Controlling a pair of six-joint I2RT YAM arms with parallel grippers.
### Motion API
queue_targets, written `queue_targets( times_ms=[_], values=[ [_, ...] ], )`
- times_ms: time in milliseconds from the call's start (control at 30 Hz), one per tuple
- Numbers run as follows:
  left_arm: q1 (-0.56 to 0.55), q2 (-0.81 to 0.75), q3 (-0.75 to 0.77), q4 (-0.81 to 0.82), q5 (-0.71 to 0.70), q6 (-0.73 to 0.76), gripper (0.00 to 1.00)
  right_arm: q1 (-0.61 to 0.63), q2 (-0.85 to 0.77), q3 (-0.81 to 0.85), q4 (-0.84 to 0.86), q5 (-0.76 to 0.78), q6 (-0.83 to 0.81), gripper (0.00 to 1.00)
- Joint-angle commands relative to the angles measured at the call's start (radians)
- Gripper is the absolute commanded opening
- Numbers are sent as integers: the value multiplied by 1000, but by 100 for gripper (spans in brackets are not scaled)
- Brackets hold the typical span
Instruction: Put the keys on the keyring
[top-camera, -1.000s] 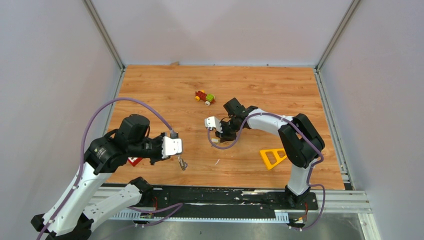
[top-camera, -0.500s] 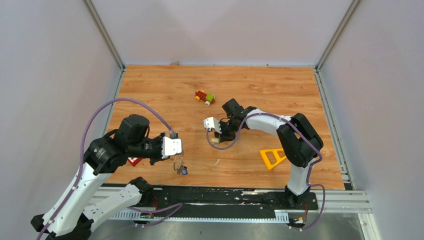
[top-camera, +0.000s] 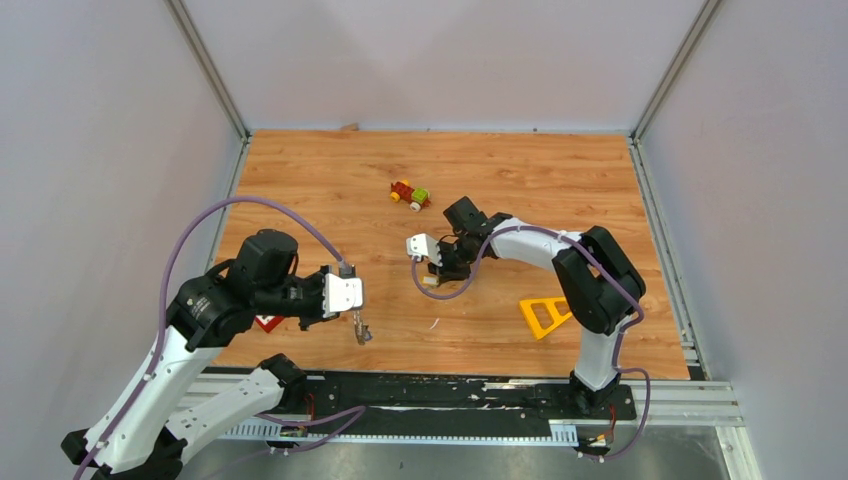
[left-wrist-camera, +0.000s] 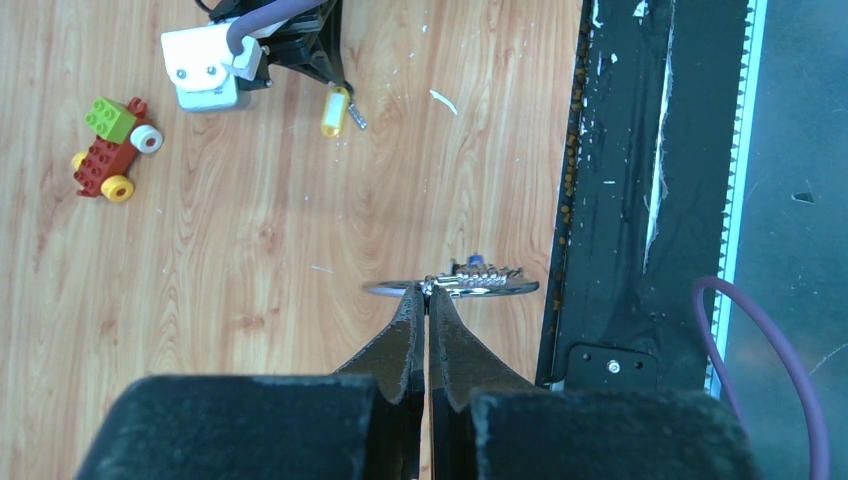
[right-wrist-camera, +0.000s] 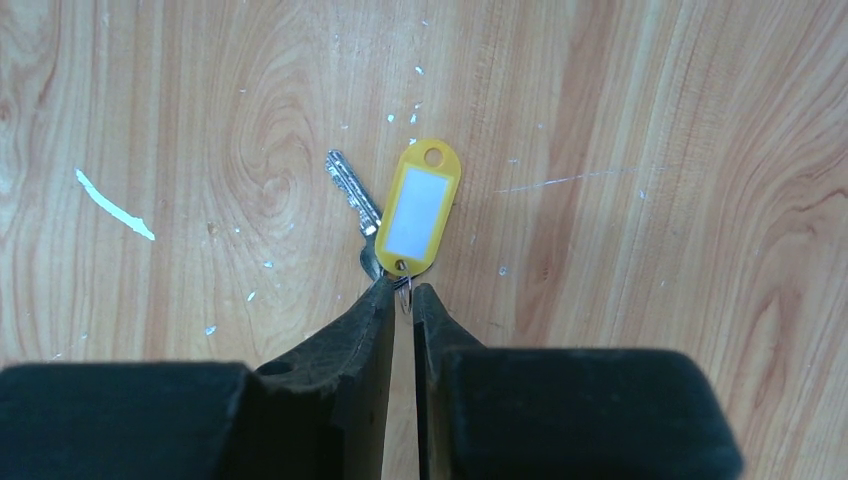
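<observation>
The keyring (left-wrist-camera: 510, 289) swung back under the left fingers (left-wrist-camera: 405, 330), clenched tight on it. On the worktop (right-wrist-camera: 650, 150) the right fingers (right-wrist-camera: 370, 310) were slightly open at the yellow-tagged key's small ring; threading looked next.

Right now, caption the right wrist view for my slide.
Right gripper slightly open at the small ring of a yellow-tagged key lying flat on the wooden table.

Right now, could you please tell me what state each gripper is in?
Left gripper: closed, holding the keyring.
Right gripper: slightly open, holding nothing yet, at the yellow-tag key's small ring.
</observation>
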Motion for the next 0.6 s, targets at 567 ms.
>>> queue_targets(
  times_ms=[567],
  values=[
    [4, -10, 26, 24, 16, 8, 0, 6, 2, 15, 29, 1, -28, 11]
  ],
)
